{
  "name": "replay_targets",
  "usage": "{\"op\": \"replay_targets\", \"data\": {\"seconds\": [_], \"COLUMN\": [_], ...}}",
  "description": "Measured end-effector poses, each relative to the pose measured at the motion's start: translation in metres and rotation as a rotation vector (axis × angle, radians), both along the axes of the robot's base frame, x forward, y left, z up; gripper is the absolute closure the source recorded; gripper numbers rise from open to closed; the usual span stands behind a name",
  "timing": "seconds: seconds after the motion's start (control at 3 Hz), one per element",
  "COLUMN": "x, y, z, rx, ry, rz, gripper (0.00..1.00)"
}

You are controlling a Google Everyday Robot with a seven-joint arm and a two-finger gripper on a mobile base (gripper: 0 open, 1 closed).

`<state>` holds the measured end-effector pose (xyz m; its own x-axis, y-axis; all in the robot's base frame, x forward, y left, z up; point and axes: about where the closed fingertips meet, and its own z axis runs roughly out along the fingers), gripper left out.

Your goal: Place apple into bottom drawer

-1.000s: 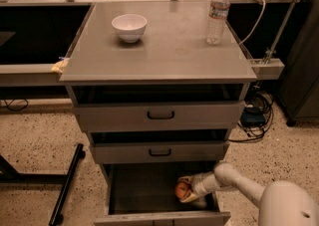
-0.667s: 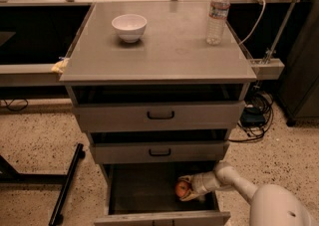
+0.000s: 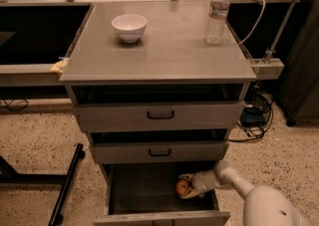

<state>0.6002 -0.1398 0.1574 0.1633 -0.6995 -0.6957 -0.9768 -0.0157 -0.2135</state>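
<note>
The bottom drawer point(image 3: 149, 205) of the grey cabinet is pulled open and shows a dark interior. The red-orange apple point(image 3: 182, 186) is inside it, toward the right side. My gripper point(image 3: 185, 187) reaches into the drawer from the right on a white arm, and its fingers are around the apple. I cannot tell whether the apple rests on the drawer floor.
The two upper drawers point(image 3: 159, 115) with black handles are slightly open. On the cabinet top stand a white bowl point(image 3: 129, 27) and a clear water bottle point(image 3: 218, 14). A black stand leg point(image 3: 67, 185) lies on the floor to the left. Cables point(image 3: 256, 115) hang at the right.
The gripper with the apple has stayed at almost the same spot inside the bottom drawer. The arm's body has moved slightly left.
</note>
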Motion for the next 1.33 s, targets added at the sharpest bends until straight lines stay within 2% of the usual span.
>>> {"op": "replay_targets", "data": {"seconds": [1.0, 1.33], "x": [-0.0001, -0.0003], "y": [0.0001, 0.0005], "z": [-0.0001, -0.0003], "rx": [0.0, 0.0], "ry": [0.0, 0.001], "rz": [0.0, 0.001], "gripper": [0.11, 0.0]}}
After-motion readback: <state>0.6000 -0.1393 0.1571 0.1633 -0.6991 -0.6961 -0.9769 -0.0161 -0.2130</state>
